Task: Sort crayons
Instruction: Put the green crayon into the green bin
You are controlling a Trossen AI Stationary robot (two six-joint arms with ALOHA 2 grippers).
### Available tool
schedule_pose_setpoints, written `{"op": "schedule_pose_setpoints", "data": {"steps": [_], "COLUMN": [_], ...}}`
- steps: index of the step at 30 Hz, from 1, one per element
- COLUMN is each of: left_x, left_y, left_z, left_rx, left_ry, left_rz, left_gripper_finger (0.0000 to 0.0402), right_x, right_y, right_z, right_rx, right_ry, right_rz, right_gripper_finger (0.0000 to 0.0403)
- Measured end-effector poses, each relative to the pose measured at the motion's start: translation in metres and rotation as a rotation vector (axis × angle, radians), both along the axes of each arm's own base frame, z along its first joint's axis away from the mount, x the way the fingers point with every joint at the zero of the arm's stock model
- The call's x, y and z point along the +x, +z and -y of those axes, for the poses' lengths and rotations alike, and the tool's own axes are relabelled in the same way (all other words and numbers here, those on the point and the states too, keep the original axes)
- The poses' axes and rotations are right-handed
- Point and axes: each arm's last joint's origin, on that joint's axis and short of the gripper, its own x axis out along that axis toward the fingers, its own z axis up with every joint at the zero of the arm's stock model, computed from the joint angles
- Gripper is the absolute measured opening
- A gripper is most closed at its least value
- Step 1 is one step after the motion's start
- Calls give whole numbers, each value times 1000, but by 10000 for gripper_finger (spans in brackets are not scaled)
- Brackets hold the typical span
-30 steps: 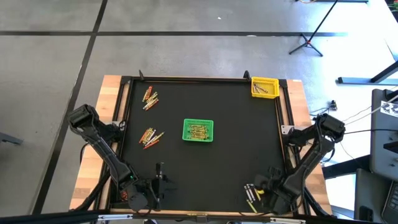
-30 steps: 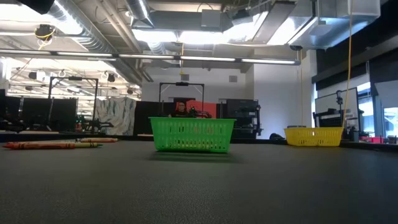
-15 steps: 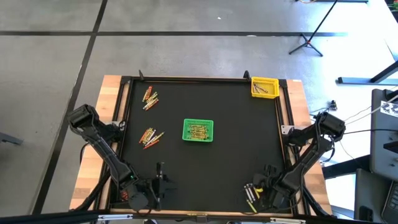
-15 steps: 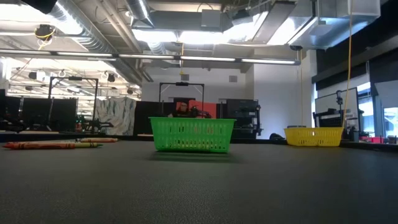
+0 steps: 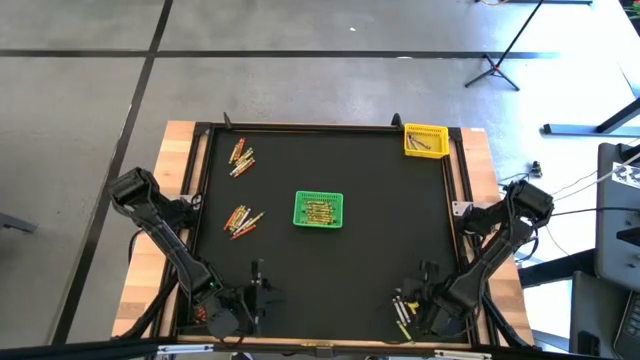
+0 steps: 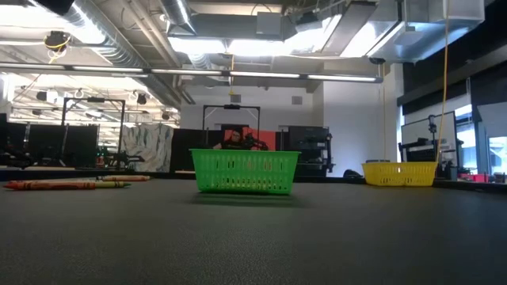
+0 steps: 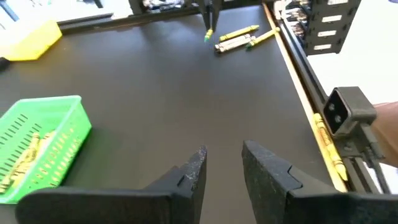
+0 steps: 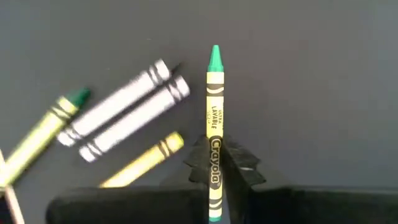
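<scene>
Crayons lie in two loose heaps (image 5: pixel 241 157) (image 5: pixel 241 218) on the left of the black mat, with a few more (image 5: pixel 402 312) at the near right corner. My right gripper (image 5: pixel 412 300) (image 8: pixel 215 155) hangs over that corner, shut on a green-tipped crayon (image 8: pixel 214 106). On the mat below it lie two grey crayons (image 8: pixel 127 106), a yellow one (image 8: pixel 146 158) and another green-tipped one (image 8: pixel 43 134). My left gripper (image 5: pixel 257 282) (image 7: pixel 222 158) waits open near the front edge, holding nothing. A green basket (image 5: pixel 319 210) with crayons in it stands mid-table. A yellow basket (image 5: pixel 425 140) stands at the far right corner. My right gripper pinches the green-tipped crayon between its two fingers, on the wrapper's rear half (image 8: pixel 214 163). The crayon lies along the fingers, and its green tip (image 8: pixel 215 56) sticks out past them toward the mat. The left wrist view shows it hanging tip down (image 7: pixel 208 34); whether the tip touches the mat cannot be told.
A raised black frame (image 5: pixel 455 190) borders the mat, with wooden table edges outside it. One crayon lies along the frame rail (image 7: pixel 329 152) near my left gripper. The low view shows the green basket (image 6: pixel 245 170), the yellow basket (image 6: pixel 400 173) and crayons (image 6: pixel 59 184) at the left.
My right gripper has shifted a little toward the table's left edge, above the crayons at the near right corner. My left arm has kept still.
</scene>
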Motion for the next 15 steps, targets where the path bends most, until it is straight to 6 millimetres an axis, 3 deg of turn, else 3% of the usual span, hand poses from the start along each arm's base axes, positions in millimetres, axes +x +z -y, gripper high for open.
{"op": "schedule_pose_setpoints", "data": {"steps": [5,15], "left_x": [8,47], "left_y": [2,-6], "left_z": [-8,-50], "left_rx": [34,43], "left_ry": [78,140], "left_rz": [47,-41], "left_gripper_finger": [88,88], "right_x": [29,97], "right_y": [12,19], "right_z": [13,71], "right_rx": [-89,-265], "right_ry": [41,105], "right_rz": [113,282], "right_gripper_finger": [7,13]}}
